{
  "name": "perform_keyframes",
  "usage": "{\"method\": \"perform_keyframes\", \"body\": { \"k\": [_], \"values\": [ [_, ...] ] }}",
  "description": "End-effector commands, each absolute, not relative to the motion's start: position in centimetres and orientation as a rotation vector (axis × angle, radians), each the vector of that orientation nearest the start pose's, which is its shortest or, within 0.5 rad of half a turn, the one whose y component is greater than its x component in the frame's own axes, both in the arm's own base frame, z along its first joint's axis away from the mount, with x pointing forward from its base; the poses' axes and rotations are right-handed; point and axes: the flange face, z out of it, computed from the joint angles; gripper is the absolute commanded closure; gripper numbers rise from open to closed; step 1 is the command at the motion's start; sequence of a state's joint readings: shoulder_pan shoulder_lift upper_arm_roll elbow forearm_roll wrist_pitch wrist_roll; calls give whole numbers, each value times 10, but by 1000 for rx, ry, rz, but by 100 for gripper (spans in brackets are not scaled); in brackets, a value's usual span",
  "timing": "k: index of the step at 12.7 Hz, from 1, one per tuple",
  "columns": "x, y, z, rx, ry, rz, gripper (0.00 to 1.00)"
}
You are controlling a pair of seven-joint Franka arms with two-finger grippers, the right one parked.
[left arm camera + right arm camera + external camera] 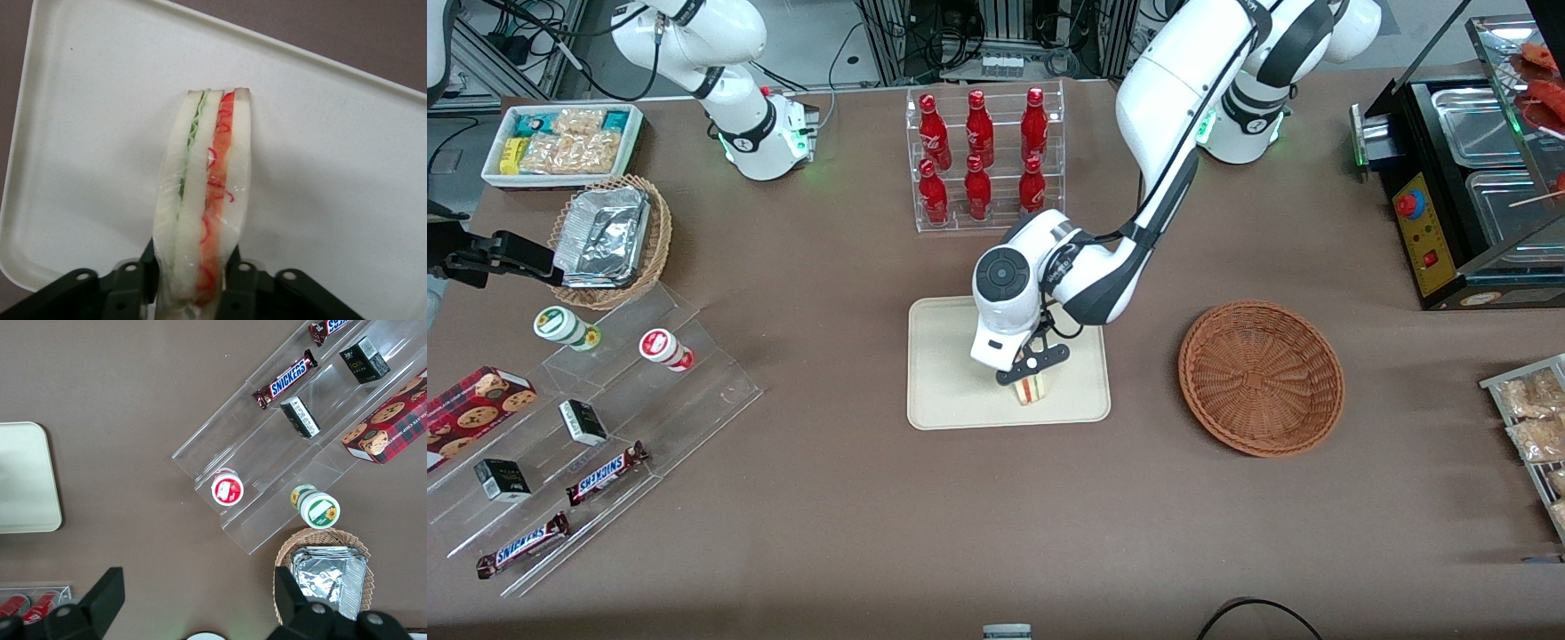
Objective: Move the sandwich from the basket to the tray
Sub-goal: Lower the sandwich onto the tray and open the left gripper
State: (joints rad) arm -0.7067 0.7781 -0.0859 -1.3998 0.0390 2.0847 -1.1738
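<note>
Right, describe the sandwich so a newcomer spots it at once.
Find the cream tray mid-table, in front of the red bottle rack. Over its nearer edge the claw grips the sandwich: the only bread wedge, striped green and red.

We see our gripper clamping the sandwich by both bread faces, its black fingers pressing either side. The cut edge faces us, showing green and red filling layers, over the cream tray, whose rim meets the brown table.
</note>
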Motion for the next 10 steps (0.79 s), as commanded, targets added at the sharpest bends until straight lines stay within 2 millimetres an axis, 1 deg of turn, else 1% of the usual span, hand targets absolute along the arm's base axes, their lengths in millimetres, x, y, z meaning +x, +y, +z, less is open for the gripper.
{"method": "perform_keyframes", "body": {
  "k": [1, 5, 7, 8, 9, 10],
  "values": [
    [522, -509, 260, -3024, -630, 75, 0],
    [528, -509, 324, -3027, -621, 73, 0],
    [529, -505, 361, -3055, -618, 38, 0],
    [527, -502, 384, -3081, -550, 19, 0],
    [526, -495, 400, -3071, -515, 26, 0],
    [531, -481, 413, -3048, -538, 31, 0]
  ]
}}
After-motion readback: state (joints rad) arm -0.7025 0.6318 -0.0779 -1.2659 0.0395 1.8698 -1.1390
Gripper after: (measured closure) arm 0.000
